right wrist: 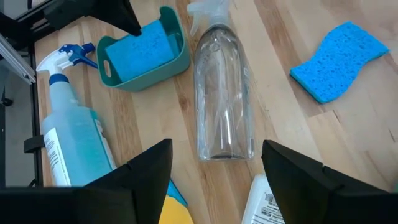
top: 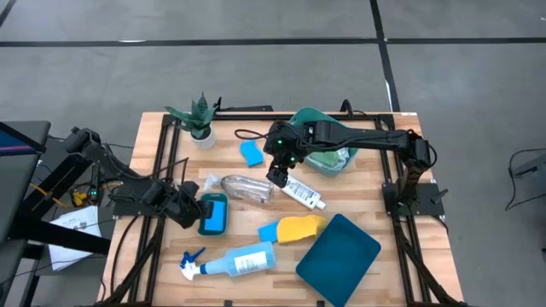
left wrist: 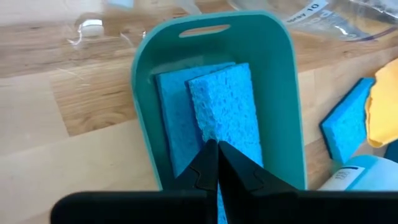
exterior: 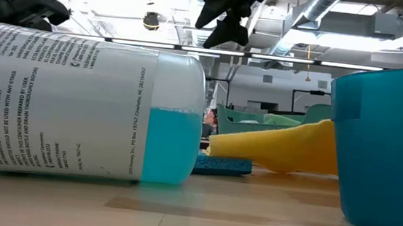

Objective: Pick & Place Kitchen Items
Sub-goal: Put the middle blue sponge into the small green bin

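Note:
A small teal tray (top: pixel 213 213) on the left of the table holds two blue sponges (left wrist: pixel 211 112), the upper one leaning on the lower. My left gripper (left wrist: pixel 216 155) is shut, slanting down with its tips at the upper sponge's near end. My right gripper (right wrist: pixel 214 174) hangs open, well above the table, over the base end of a clear spray bottle (right wrist: pixel 224 93) that lies on its side. A small white bottle (top: pixel 304 194) lies next to it. A pale-blue spray bottle (top: pixel 230 262) lies near the front edge. My left gripper's shut fingertips (left wrist: pixel 211 152) stand over the near end of the upper sponge (left wrist: pixel 227 118) in the tray, coming slanting from above on the table's left. I cannot tell whether they touch it.
A loose blue sponge (top: pixel 251 153) and a potted plant (top: pixel 198 119) sit toward the back. A yellow cloth (top: pixel 300 228) lies beside another blue sponge (top: pixel 270 232). A dark teal tub (top: pixel 339 249) stands front right, and a green tub (top: pixel 324 145) with cloth under the right arm.

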You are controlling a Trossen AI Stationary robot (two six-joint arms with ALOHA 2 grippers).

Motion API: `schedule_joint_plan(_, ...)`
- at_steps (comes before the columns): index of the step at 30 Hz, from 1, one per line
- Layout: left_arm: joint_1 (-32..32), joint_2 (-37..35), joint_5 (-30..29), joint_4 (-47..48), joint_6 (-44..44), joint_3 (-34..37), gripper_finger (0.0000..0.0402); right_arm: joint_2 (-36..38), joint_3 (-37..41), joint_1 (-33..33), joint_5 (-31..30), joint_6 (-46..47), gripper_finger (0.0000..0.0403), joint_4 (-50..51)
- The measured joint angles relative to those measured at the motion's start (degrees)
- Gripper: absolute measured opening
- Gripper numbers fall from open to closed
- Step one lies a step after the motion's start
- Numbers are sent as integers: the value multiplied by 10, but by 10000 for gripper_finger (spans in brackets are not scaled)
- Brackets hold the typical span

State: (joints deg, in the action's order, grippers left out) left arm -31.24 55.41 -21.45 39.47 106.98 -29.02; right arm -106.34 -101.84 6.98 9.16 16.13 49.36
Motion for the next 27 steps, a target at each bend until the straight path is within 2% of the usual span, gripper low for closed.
schedule_joint_plan(21, 0, 29, 3, -16, 0, 0, 0, 0, 0, -1, 0, -1, 240, -2)
schedule_joint_plan(27, 0, 28, 3, -16, -1, 0, 16, 0, 0, -1, 0, 0, 240, -2)
